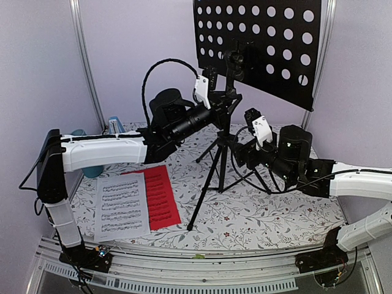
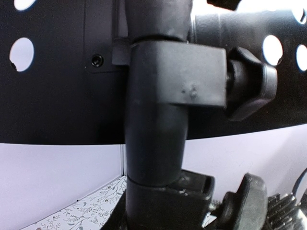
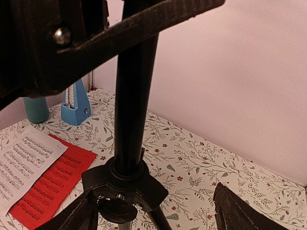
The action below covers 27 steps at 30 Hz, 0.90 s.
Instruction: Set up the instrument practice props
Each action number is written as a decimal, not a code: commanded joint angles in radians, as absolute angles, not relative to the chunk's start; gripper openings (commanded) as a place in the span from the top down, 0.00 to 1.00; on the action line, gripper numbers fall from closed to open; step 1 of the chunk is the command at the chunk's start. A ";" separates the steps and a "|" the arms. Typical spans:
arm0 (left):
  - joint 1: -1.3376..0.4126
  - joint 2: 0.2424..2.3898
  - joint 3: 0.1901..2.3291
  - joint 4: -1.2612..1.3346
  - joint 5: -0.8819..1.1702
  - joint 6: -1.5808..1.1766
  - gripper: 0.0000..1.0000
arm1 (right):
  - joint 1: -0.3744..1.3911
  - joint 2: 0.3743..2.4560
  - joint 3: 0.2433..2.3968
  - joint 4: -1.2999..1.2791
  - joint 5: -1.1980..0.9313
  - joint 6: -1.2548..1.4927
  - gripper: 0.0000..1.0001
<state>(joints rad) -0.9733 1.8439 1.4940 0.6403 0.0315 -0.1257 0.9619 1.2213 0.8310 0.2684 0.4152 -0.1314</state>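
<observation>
The black music stand (image 1: 219,168) stands on its tripod mid-table, its perforated desk (image 1: 257,43) tilted at the top. My left gripper (image 1: 225,101) is shut on the stand's upper pole (image 2: 158,143), just under the clamp knob. Lower down, my right gripper (image 1: 242,149) is open beside the pole, and the tripod hub (image 3: 125,179) lies between its spread fingers (image 3: 237,211). The white sheet of music (image 1: 121,205) and the red sheet (image 1: 162,197) lie flat side by side at the front left. The blue metronome (image 3: 74,105) stands at the back left.
A teal cup (image 3: 36,109) stands next to the metronome, partly behind my left arm in the top view. The tripod legs (image 1: 202,205) spread over the floral tablecloth. Walls close off the back and both sides.
</observation>
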 commanded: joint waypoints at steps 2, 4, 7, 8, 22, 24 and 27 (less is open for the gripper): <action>-0.995 1.798 1.573 0.775 0.029 -0.192 1.00 | 0.916 1.228 0.905 0.172 0.459 -0.013 0.15; -0.995 1.798 1.572 0.773 0.029 -0.192 1.00 | 0.891 1.238 0.921 0.135 0.451 0.038 0.16; -0.995 1.796 1.572 0.770 0.029 -0.191 1.00 | 0.870 1.239 0.920 0.096 0.436 0.089 0.16; -0.994 1.797 1.572 0.769 0.028 -0.192 1.00 | 0.868 1.239 0.917 0.085 0.433 0.099 0.16; -0.995 1.792 1.575 0.761 0.028 -0.194 1.00 | 0.859 1.130 0.828 0.101 0.293 0.126 0.14; -0.995 1.792 1.575 0.762 0.029 -0.195 1.00 | 0.865 1.119 0.822 0.107 0.267 0.108 0.13; -0.995 1.792 1.575 0.760 0.028 -0.195 1.00 | 0.883 1.104 0.814 0.123 0.273 0.071 0.13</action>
<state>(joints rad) -0.9733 1.8439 1.5047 0.6197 0.0319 -0.1272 0.8654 1.1351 0.8322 0.0994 0.3115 0.1181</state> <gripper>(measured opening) 0.189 0.866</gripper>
